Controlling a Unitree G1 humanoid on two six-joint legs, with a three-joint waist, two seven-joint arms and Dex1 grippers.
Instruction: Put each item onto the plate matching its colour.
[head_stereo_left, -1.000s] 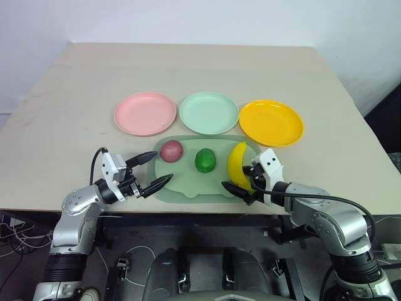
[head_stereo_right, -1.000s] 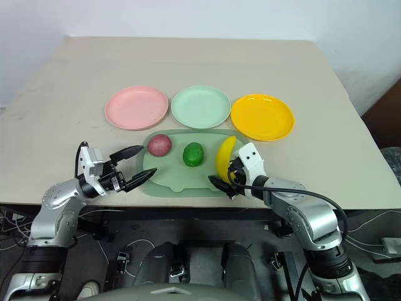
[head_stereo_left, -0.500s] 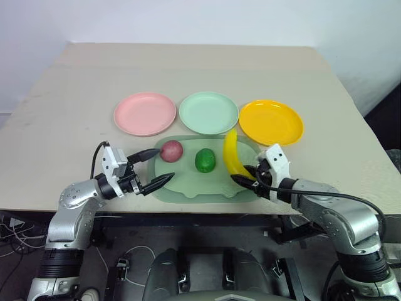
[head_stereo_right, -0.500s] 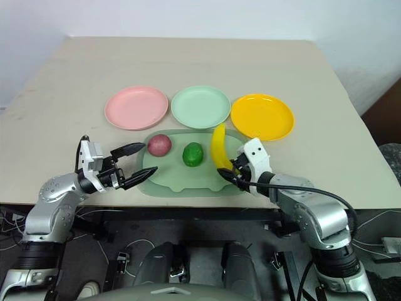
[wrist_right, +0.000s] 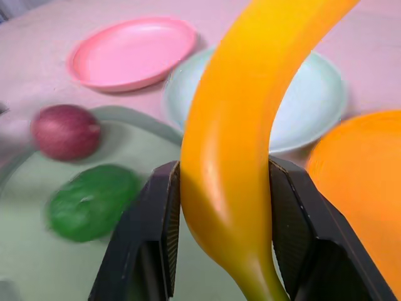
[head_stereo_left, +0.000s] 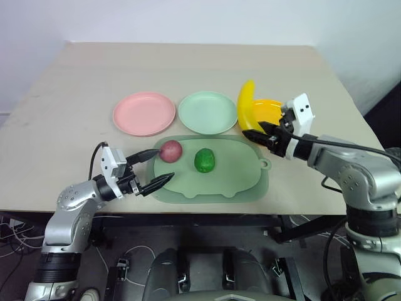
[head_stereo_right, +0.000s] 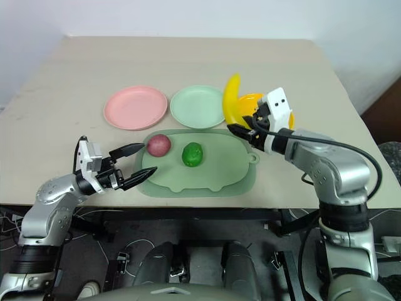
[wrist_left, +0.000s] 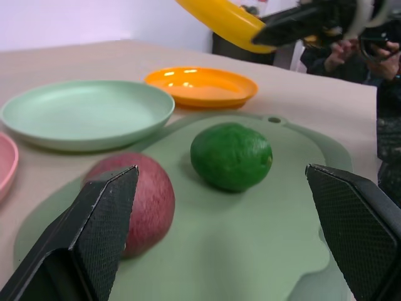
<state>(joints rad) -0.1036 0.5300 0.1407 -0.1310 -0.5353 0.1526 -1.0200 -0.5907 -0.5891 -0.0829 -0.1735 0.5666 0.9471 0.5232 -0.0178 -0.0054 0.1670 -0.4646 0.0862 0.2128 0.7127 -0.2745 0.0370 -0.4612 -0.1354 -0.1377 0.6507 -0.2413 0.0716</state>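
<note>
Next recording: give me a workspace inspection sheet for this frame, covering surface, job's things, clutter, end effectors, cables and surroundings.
Surface: beige table, bearing a pale green rounded tray.
Job's things: pink round plate, mint green round plate, yellow round plate in a row; reddish-pink ball and glossy dark green oval on the tray; curved yellow banana held above the yellow plate's edge.
Clutter: nothing seen.
End effectors: left end effector open, near the ball; right end effector shut on the banana.
Cables: black cable along the right arm.
Surroundings: white wall.
</note>
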